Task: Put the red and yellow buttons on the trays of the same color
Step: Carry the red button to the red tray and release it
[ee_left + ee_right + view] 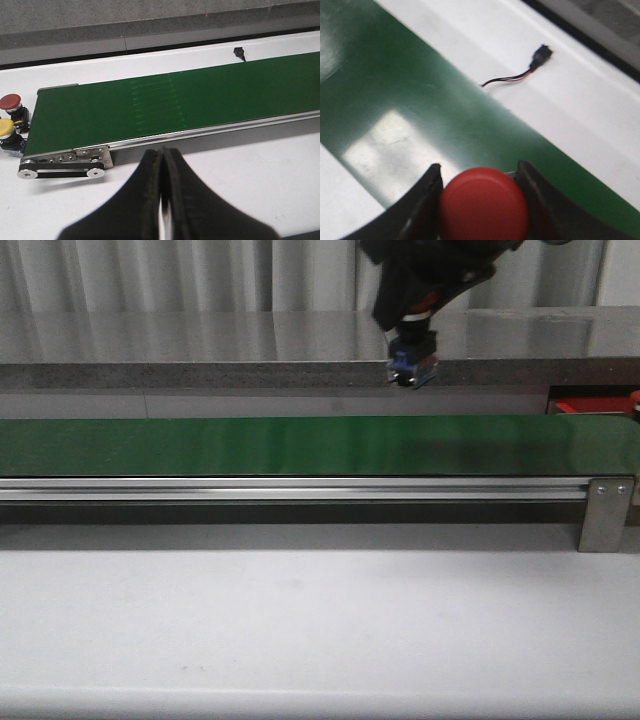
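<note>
Pinching red button [484, 204], right pincer [480, 200] above green belt [300, 445]; left pincer [161, 190] pressed together; no readable writing.

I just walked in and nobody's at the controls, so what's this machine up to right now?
The right claw is shut on a round red push button, holding it in the air above the long green conveyor belt. The left claw is shut and empty, near the belt's end. Another red-capped button and a yellow-capped button sit by that end. A red tray is in view.
</note>
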`<action>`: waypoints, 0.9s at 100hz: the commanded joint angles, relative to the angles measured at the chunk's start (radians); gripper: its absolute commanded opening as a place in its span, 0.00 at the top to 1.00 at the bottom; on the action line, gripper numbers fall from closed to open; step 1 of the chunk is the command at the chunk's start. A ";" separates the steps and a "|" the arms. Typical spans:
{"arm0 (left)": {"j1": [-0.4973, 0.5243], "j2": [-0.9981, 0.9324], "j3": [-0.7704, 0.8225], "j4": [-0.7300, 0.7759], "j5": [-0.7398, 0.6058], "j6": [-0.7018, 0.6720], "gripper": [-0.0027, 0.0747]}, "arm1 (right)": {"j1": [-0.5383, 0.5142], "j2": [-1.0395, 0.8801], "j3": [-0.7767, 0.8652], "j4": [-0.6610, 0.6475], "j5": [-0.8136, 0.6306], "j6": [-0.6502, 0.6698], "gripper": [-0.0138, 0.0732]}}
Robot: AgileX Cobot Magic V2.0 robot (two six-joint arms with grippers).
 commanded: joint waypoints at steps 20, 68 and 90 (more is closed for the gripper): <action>-0.007 0.003 -0.025 -0.022 -0.071 -0.006 0.99 | -0.243 -0.085 -0.033 0.013 -0.014 0.077 0.76; -0.007 0.003 -0.025 -0.022 -0.071 -0.006 0.99 | -0.622 -0.057 -0.030 0.055 -0.076 0.129 0.76; -0.007 0.003 -0.025 -0.022 -0.071 -0.006 0.99 | -0.639 0.042 -0.030 0.118 -0.097 0.129 0.76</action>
